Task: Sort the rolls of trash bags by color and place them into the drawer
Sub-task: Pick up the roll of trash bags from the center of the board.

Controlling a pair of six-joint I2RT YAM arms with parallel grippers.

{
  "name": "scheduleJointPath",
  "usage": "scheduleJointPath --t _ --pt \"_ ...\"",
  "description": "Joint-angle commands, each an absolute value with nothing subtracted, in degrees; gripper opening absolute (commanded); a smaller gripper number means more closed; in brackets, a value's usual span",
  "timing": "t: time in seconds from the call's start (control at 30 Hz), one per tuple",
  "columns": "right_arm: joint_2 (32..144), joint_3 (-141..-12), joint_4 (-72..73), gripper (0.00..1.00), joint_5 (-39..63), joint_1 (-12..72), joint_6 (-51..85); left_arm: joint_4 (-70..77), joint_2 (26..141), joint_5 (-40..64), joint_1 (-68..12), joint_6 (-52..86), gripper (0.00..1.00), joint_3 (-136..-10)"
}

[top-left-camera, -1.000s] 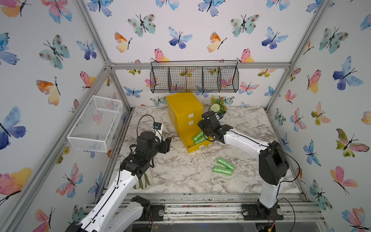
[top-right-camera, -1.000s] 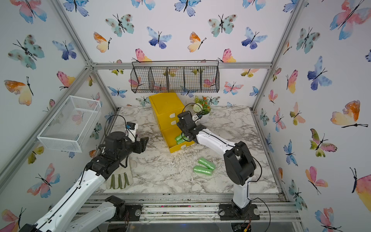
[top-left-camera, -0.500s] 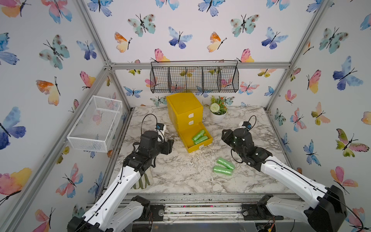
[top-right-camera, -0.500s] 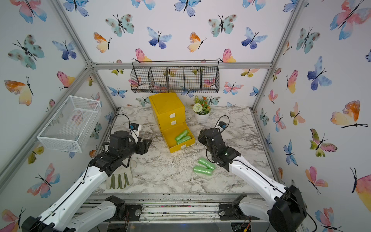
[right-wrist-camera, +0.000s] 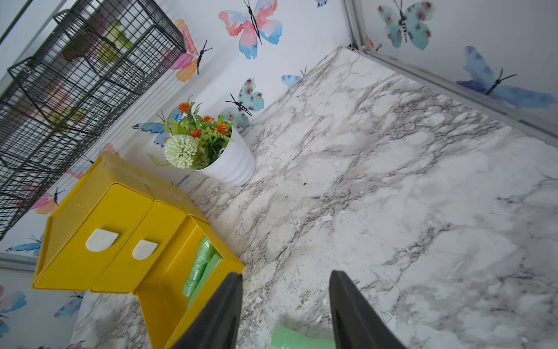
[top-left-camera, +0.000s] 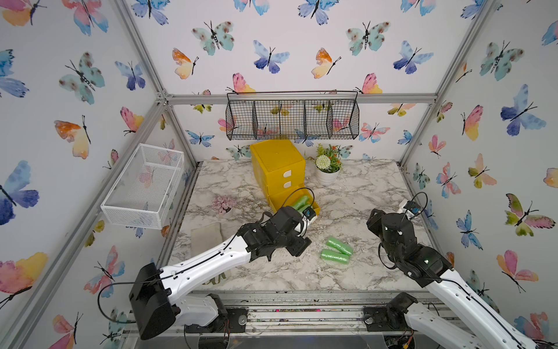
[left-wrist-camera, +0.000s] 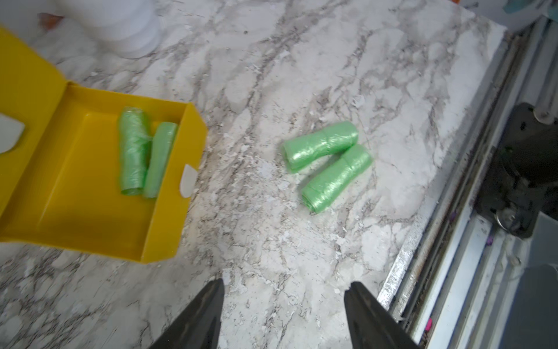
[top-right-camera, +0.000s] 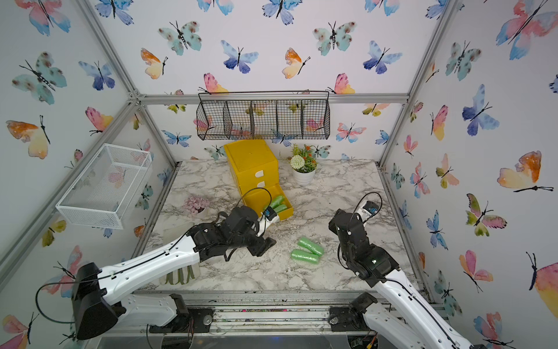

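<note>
Since no pink or lilac roll shows anywhere on the tabletop (top-left-camera: 362, 187), I judge this to be the green stage, with about half of it done. Nearest the front edge, at about its middle, two loose rolls (top-left-camera: 335, 256) lie touching each other in a shallow V, with neither arm on them; they are what is left to stow. My left gripper (left-wrist-camera: 285, 284) hovers just beside them on the left-edge side, jaws spread with nothing between them, and I read it as lined up for the next pick. My right gripper (right-wrist-camera: 286, 273) hangs toward the right edge, likewise spread and empty, with the end of one loose roll showing below its fingers in its wrist view. Farther back, the bottom drawer (left-wrist-camera: 75, 169) stands pulled out, and two stowed rolls (left-wrist-camera: 134, 154) lie side by side just inside its front panel. Behind it, toward the back edge, the chest (top-left-camera: 276, 157) has its upper drawers (right-wrist-camera: 114, 211) shut, so I cannot tell whether the pink and lilac rolls are inside. Once both greens go in, the bottom drawer will need closing.
</note>
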State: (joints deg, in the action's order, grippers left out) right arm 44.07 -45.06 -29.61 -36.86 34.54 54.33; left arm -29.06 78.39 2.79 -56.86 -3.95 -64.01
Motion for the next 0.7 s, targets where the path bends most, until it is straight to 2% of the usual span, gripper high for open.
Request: scheduleJointPath --t 0.0,0.23,0.4,0.67 --pt "44.78 -47.51 -36.81 0.52 -39.26 34.26 53.6 -32.34 82.97 8.53 -57.63 -10.64 0.66 -67.98" --pt "45.79 -48.08 -40.49 0.52 -37.26 33.85 54.83 -33.56 94.15 9.11 -61.78 -17.29 0.73 -72.88" --pt "46.83 -47.99 -40.42 0.52 -36.3 33.15 54.5 -34.52 101.46 5.7 -64.22 -19.15 0.71 -76.99" --pt "46.67 -47.42 -38.83 0.52 -34.37 32.26 53.36 -25.37 102.64 2.54 -66.2 -24.33 0.68 -74.52"
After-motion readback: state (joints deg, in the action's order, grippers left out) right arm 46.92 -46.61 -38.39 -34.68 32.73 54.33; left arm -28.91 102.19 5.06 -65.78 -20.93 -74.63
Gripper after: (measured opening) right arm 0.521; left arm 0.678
